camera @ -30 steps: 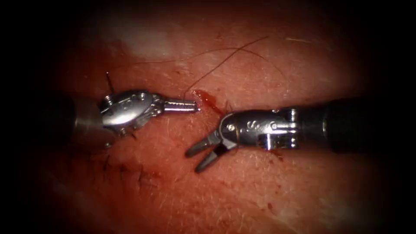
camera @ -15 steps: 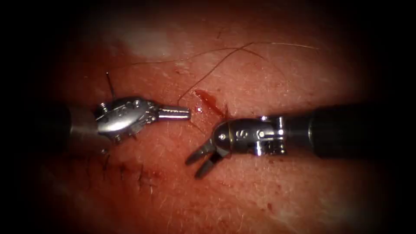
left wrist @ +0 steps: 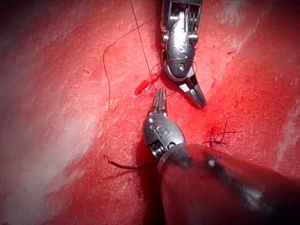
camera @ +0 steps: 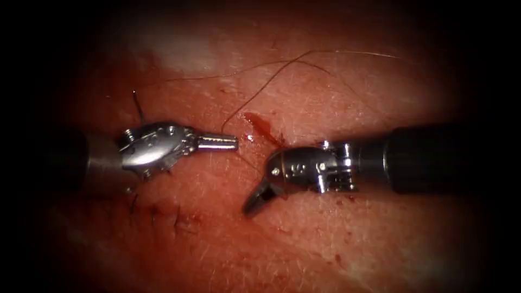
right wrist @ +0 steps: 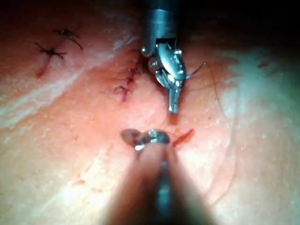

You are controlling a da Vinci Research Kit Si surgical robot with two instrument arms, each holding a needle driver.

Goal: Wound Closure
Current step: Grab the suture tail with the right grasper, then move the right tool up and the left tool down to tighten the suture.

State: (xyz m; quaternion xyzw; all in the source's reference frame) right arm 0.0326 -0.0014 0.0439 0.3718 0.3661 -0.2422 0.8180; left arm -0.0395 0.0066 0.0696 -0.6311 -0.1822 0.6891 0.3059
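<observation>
- Step in hand – thread handling rather than needle driving. The left tool has its jaws closed, apparently on the thread. It has drawn back a little to the left over the last second, and the strand came with it.
- The thread rises from those jaws and loops over the tissue on the far side of the cut, where red fluid pools.
- The right tool lies over the lower end of the cut, holding nothing. Its jaws, wide a second ago, are now down to a narrow gap.
- Likely needle – a dark curved piece beside the left tool's wrist, in neither tool. I cannot tell whether it is in the tissue.
- Finished stitches sit lower left.
- My judgement: any further bite calls for picking the needle up first, while keeping the strand slack-free.
</observation>
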